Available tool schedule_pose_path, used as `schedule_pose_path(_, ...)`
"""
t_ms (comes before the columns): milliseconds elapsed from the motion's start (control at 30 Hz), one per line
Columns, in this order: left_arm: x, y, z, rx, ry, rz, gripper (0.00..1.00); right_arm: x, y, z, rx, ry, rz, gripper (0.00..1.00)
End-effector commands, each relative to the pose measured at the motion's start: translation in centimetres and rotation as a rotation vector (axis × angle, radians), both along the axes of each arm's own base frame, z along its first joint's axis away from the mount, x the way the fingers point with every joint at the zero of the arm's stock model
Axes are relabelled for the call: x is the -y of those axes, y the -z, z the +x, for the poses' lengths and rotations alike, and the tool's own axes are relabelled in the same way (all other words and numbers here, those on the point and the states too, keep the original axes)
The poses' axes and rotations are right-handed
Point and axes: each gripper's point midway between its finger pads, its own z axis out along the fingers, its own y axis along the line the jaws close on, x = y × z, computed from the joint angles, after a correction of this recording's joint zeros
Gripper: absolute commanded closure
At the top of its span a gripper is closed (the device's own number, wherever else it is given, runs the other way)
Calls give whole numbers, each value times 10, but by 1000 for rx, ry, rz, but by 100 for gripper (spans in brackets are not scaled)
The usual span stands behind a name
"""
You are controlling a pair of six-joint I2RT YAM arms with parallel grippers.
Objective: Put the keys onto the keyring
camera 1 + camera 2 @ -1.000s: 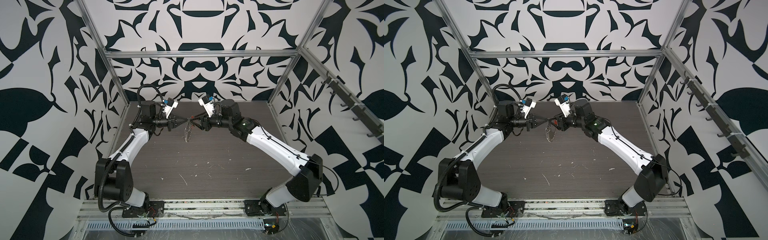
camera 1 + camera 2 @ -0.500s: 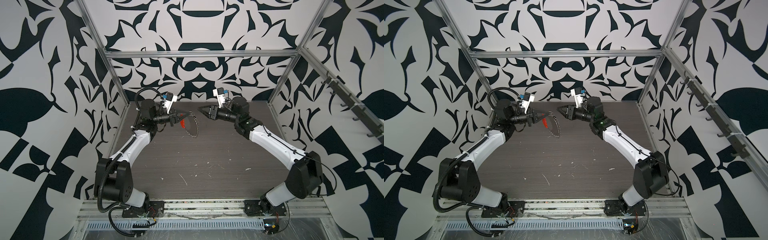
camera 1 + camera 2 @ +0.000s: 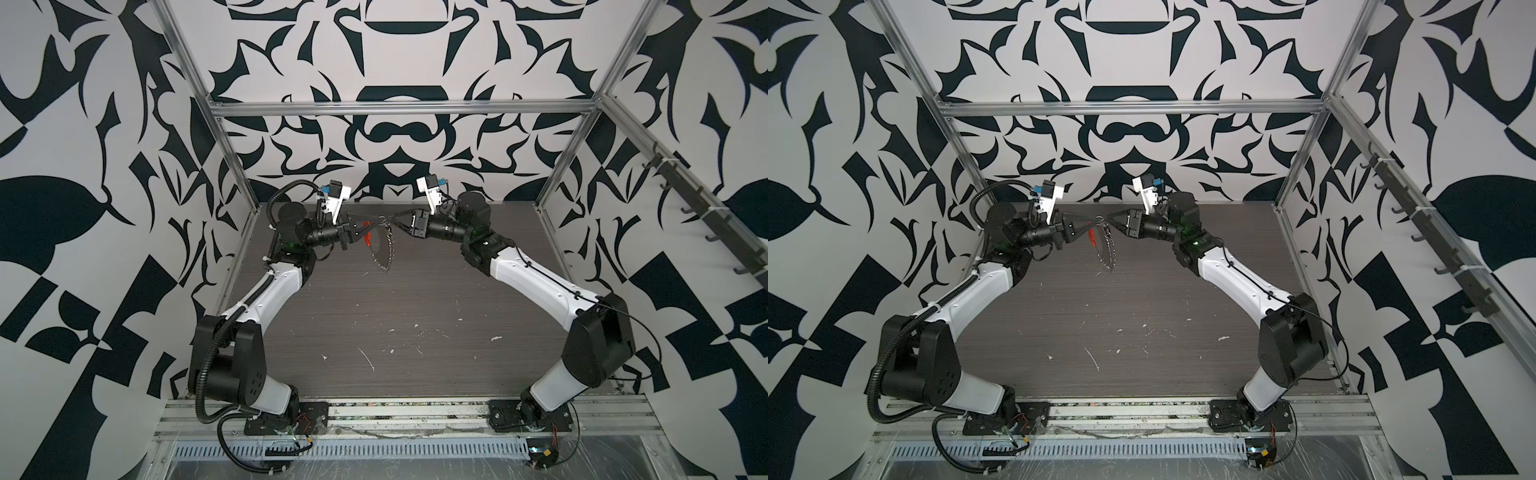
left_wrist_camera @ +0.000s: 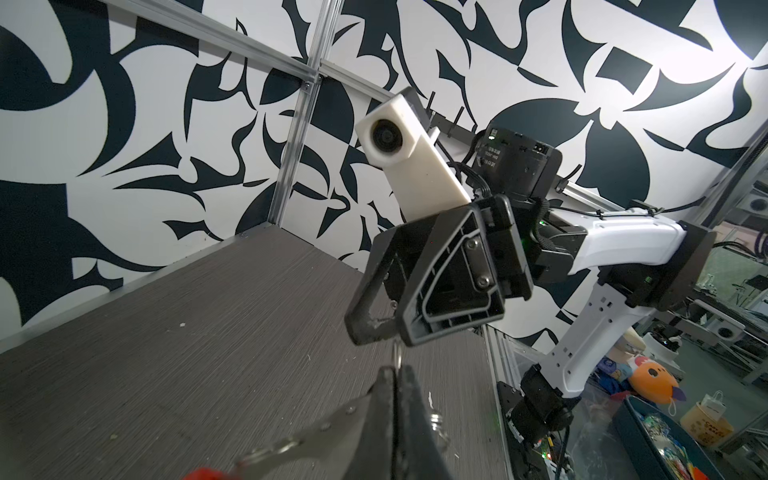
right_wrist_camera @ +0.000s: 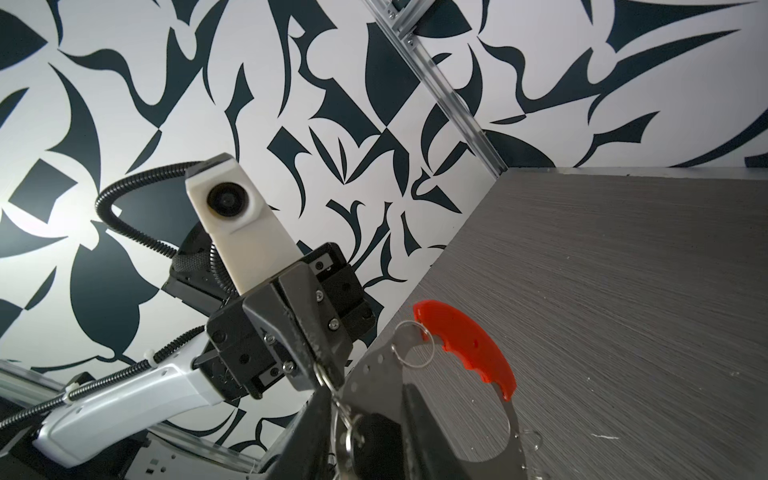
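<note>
Two claws meet tip to tip above the back of the grey tabletop (image 3: 415, 299), and most of what matters sits in the tiny space between them. In both top views the keyring (image 3: 385, 217) is only a silver glint there, too small to read. In the left wrist view it shows edge-on, as a thin line.

The left gripper (image 3: 376, 219) is clamped tight on that ring. The right wrist view shows its fingertips pinching the rim. Below hang the chain (image 3: 390, 249) and the orange-red plastic piece (image 3: 367, 240). That piece rides on a curved silver plate (image 5: 374, 370), which is partly cut off by the frame edge.

The right gripper (image 3: 395, 219) has its fingers (image 5: 419, 424) a narrow way apart, with ring and links between them. Whether the pads touch the metal I cannot tell. A dark shape (image 5: 376, 432) lies in that gap, half hidden by the fingers and the frame edge. I cannot say whether it is the black key.

Half a second ago the right claw was drawn back, well apart from the left, and the chain trailed sideways from the left claw alone. Now the right claw is back at the ring. A second ago the two were also tip to tip, with the chain hanging as a narrow bunch.
</note>
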Motion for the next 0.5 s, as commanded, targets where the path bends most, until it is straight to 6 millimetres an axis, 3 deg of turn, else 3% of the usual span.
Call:
schedule_pose_path(0, -2, -21, -9, 69, -8, -28, 100, -3, -37, -10, 95, -33, 57, 76)
schedule_pose_path(167, -2, -22, -7, 75, -18, -36, 100, -3, -34, -10, 89, -33, 54, 89)
schedule_pose_path(467, -4, -33, -1, 89, -47, -77, 100, -3, -19, -12, 55, -28, 57, 100)
